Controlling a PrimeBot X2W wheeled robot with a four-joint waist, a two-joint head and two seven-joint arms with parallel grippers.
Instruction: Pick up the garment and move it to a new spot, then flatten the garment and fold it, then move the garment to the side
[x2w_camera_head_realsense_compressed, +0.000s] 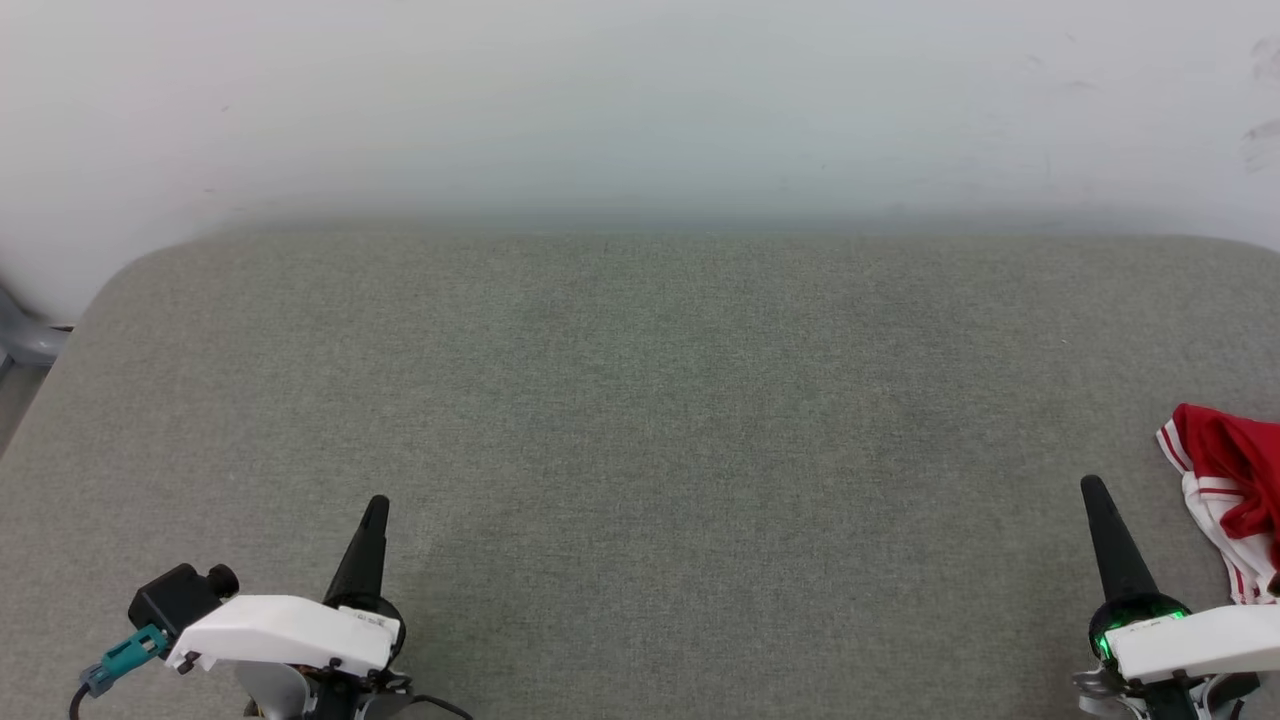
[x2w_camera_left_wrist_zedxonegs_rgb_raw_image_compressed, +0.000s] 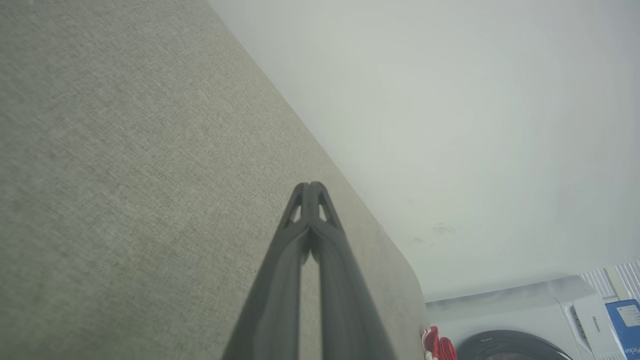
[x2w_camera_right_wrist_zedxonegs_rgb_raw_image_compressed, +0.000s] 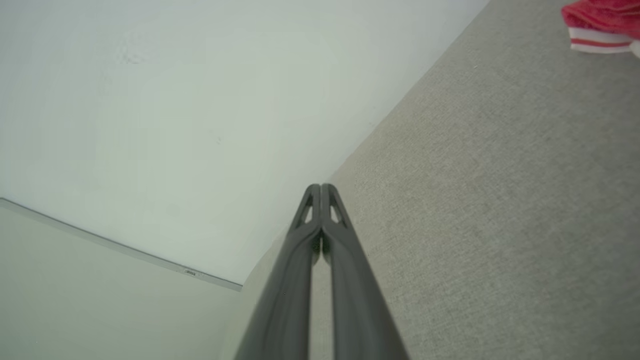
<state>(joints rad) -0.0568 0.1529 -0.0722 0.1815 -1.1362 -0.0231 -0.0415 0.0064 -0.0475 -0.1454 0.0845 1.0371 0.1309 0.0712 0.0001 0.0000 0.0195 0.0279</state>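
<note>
well, both pincers pinched shut and empty, jersey bunched out at four o'clock

from the head camera, the left gripper (x2w_camera_head_realsense_compressed: 377, 503) sits at about seven o'clock on the grey fabric surface (x2w_camera_head_realsense_compressed: 640, 400). its two dark fingers are pressed flat together into a single spike pointing toward twelve, with nothing between them. the right gripper (x2w_camera_head_realsense_compressed: 1092, 487) sits at about five o'clock, also closed down to one point and holding nothing. a green light glows at its base.

the garment (x2w_camera_head_realsense_compressed: 1235, 465) lies crumpled at roughly four o'clock, against the right border of the picture and partly cut off by it. red cloth shows on top, with white fabric and red-and-white striped trim folded beneath. it lies just beside the right gripper, on its three o'clock side, apart from the fingers.

from the right wrist, the closed fingers meet tip to tip over the grey surface, and a corner of the red cloth with its striped edge shows at one o'clock. from the left wrist, the fingers are equally shut. a scrap of red peeks in at five o'clock, beside a white washing machine (x2w_camera_left_wrist_zedxonegs_rgb_raw_image_compressed: 500, 312) with a dark round door. a pale wall (x2w_camera_head_realsense_compressed: 640, 100) rises behind the surface at twelve o'clock.
</note>
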